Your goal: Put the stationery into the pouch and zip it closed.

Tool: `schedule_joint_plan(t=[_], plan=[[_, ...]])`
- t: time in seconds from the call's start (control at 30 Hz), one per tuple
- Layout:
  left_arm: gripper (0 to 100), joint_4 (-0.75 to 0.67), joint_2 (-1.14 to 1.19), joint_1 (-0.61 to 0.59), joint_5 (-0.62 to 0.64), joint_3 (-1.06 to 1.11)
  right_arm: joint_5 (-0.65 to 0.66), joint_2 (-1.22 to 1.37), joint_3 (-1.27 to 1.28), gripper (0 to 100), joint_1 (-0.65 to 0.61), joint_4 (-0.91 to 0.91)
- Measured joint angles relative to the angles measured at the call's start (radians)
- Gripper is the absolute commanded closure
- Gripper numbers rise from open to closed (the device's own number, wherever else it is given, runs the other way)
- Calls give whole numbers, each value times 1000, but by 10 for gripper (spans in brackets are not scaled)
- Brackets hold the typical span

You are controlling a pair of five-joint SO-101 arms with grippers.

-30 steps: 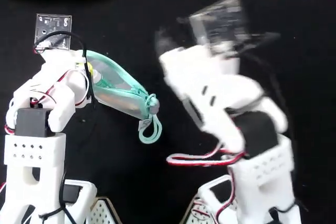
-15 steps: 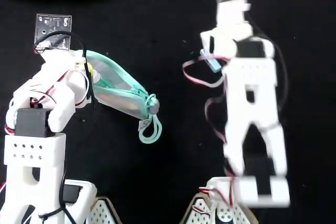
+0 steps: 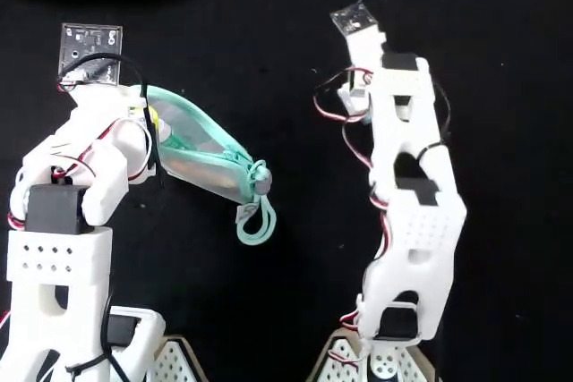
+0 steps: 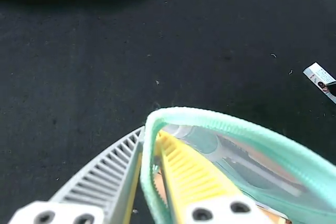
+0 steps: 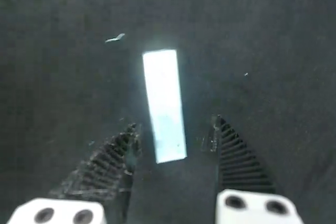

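The right gripper (image 5: 175, 124) hangs wide open, empty, jaws astride the eraser (image 5: 164, 103): lower straight, then close across its narrow width. The left gripper (image 4: 151, 136) pinches the pouch (image 4: 247, 137) rim.

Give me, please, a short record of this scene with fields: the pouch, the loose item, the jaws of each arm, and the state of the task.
pouch: mint-green pouch, held at one end over the black table, mouth open
left jaws: shut on the pouch rim, one jaw inside the mouth
loose item: small pale blue block, flat on the table, outside the pouch
right jaws: open, over the block, one on each side, not gripping it
task state: block not yet in the pouch; zip not closed
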Motion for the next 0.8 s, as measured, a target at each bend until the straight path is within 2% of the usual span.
schedule_joint_plan(t=[0.37, 0.43, 0.5, 0.53, 0.8], plan=[[970, 0, 0, 0, 0, 3, 12, 190, -186, 803, 31, 44], [970, 0, 0, 0, 0, 3, 34, 209, -215, 870, 31, 63], [970, 0, 0, 0, 0, 3, 64, 216, -241, 995, 31, 84], [970, 0, 0, 0, 0, 3, 71, 219, -255, 970, 31, 95], [970, 0, 0, 0, 0, 3, 75, 196, -310, 986, 71, 267]])
